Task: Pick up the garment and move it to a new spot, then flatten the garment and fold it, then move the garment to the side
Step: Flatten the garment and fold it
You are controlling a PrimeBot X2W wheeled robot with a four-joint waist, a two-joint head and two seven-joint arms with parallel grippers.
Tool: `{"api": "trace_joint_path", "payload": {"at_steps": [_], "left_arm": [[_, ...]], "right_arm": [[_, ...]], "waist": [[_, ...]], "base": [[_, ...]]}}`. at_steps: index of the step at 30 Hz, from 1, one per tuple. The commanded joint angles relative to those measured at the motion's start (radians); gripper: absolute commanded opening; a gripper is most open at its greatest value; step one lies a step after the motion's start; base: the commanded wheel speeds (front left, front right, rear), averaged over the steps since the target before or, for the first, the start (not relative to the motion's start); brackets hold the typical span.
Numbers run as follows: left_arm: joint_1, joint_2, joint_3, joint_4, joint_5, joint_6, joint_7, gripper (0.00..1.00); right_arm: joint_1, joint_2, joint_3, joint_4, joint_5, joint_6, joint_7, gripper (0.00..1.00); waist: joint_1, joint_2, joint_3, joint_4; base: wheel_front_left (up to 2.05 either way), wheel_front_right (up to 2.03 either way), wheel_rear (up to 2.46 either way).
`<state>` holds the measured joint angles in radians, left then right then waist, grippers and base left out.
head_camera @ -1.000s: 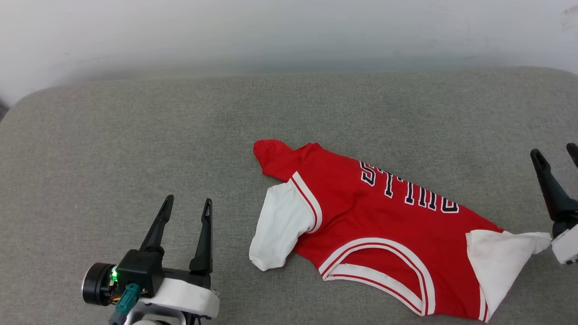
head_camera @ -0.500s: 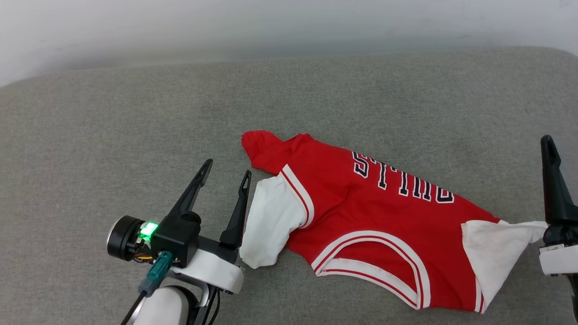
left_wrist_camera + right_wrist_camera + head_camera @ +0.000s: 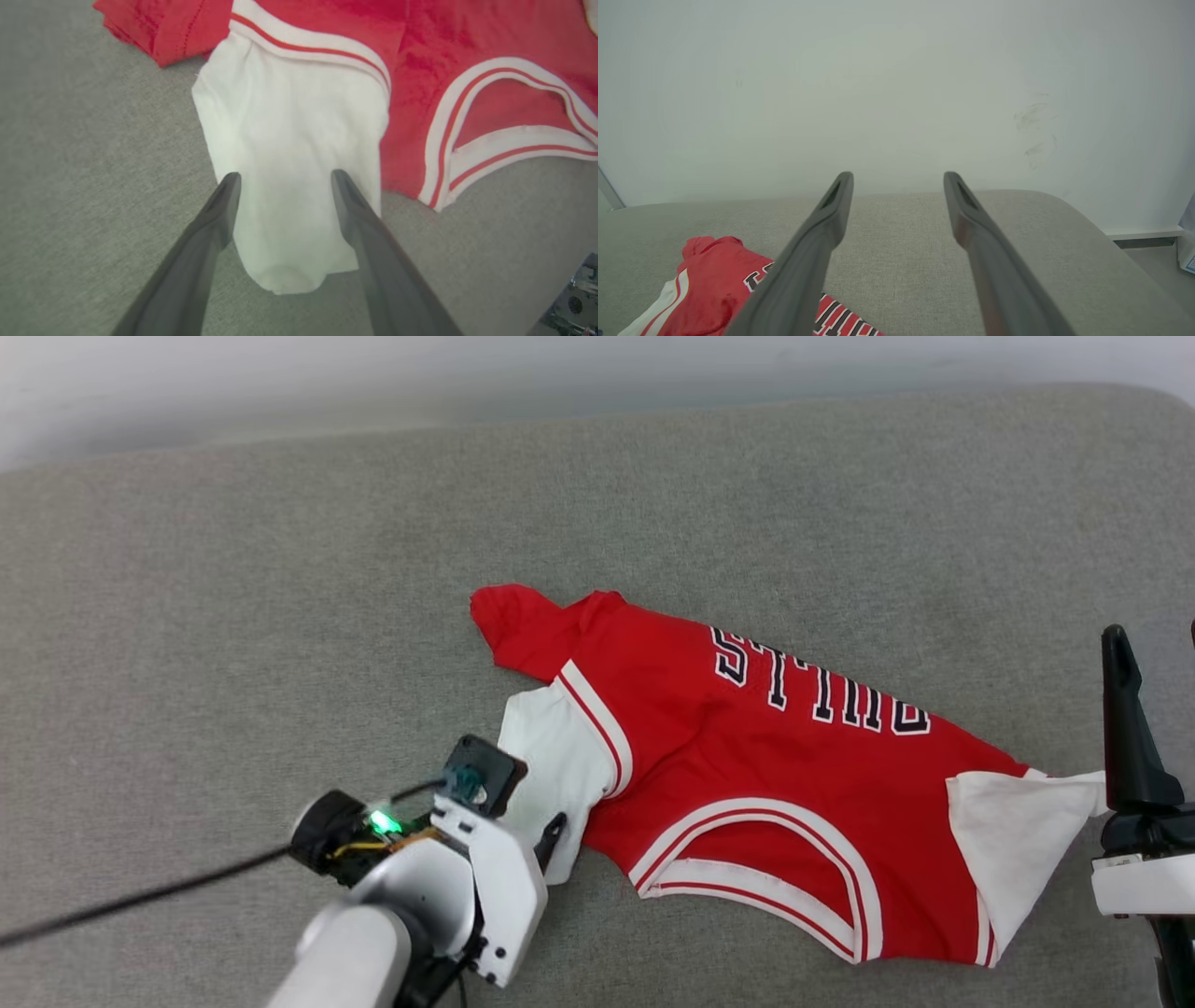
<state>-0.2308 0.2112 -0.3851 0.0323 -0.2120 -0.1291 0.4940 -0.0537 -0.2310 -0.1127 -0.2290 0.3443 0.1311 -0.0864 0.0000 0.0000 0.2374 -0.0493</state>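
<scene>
Since a second ago the left end effector [image 3: 282,179] has swung in from the near-left of the grey cushion [image 3: 280,616]. It now points down with its jaws apart astride the white sleeve [image 3: 289,130]. The garment [image 3: 766,756] lies rumpled right of the cushion's centre. Its lettering [image 3: 817,686], upside down, seems to read "BULLS". The right end effector [image 3: 896,179] is spread wide and empty at the right edge.

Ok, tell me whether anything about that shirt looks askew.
The red T-shirt with white sleeves lies slanted and rumpled on the grey fabric surface: its far red corner is bunched, and one white sleeve is pulled to a point.
</scene>
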Motion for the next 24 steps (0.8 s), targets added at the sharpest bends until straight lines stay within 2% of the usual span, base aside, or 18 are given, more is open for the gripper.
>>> {"api": "trace_joint_path", "payload": {"at_steps": [1, 5, 11, 12, 13, 17, 24], "left_arm": [[-0.024, 0.024, -0.008, -0.012, -0.011, 0.001, 0.049, 1.0], [-0.061, 0.066, -0.015, -0.022, -0.026, 0.002, 0.174, 1.0], [-0.061, 0.068, -0.02, 0.042, -0.028, 0.018, 0.205, 1.0], [-0.058, 0.065, -0.023, 0.06, -0.029, 0.018, 0.203, 0.35], [-0.056, 0.062, -0.023, 0.077, -0.032, 0.019, 0.196, 0.0], [-0.072, 0.056, 0.008, 0.112, -0.026, 0.05, 0.115, 0.0], [-0.062, 0.06, 0.14, 0.127, -0.069, 0.136, -0.059, 0.0]], "right_arm": [[0.003, 0.006, 0.004, -0.004, 0.002, -0.001, -0.001, 1.0], [-0.004, 0.011, 0.016, -0.001, 0.0, -0.001, -0.011, 1.0], [-0.014, 0.006, 0.036, 0.012, -0.013, -0.001, -0.02, 1.0], [-0.015, 0.005, 0.037, 0.012, -0.016, -0.001, -0.021, 1.0], [-0.016, 0.004, 0.038, 0.013, -0.018, -0.001, -0.021, 1.0], [-0.018, -0.005, 0.046, 0.021, -0.027, -0.001, -0.013, 1.0], [0.001, -0.019, 0.072, 0.038, -0.037, -0.001, 0.013, 1.0]], "waist": [[0.0, 0.0, 0.013, -0.004], [0.0, 0.0, 0.045, -0.013], [0.0, 0.0, 0.085, -0.021], [0.0, 0.0, 0.09, -0.02], [0.0, 0.0, 0.094, -0.019], [0.0, 0.0, 0.099, -0.008], [0.0, 0.0, 0.064, 0.035]], "base": [[0.0, 0.0, 0.0], [0.0, 0.0, 0.0], [0.0, 0.0, 0.0], [0.0, 0.0, 0.0], [0.0, 0.0, 0.0], [0.0, 0.0, 0.0], [0.0, 0.0, 0.0]]}}
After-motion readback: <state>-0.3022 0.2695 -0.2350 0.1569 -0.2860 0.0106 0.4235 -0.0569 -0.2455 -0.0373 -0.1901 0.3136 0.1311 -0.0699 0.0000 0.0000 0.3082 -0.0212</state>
